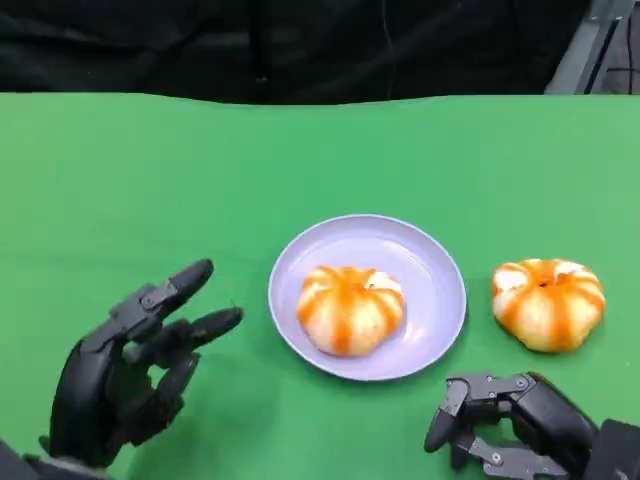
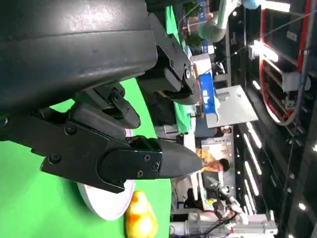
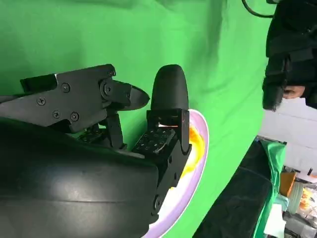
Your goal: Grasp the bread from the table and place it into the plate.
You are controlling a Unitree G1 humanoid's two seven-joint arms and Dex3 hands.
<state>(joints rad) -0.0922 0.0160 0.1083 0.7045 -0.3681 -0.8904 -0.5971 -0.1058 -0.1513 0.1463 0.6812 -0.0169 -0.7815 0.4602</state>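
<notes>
— Head view: where is the bread?
— One bread roll (image 1: 350,309) lies in the lilac plate (image 1: 440,262); a second roll (image 1: 548,303) sits on the green table (image 1: 120,180) just right of the plate.
— And the hands?
— Left hand (image 1: 125,365), left of the plate, fingers spread, empty. Right hand (image 1: 505,420), below the plate's right edge, fingers closed, holding nothing.

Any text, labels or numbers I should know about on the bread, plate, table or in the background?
None can be read.
Bread on the plate, bread on the table, plate, green table: no markings.
Blue sign in the background of the left wrist view: print too blurred to read.
</notes>
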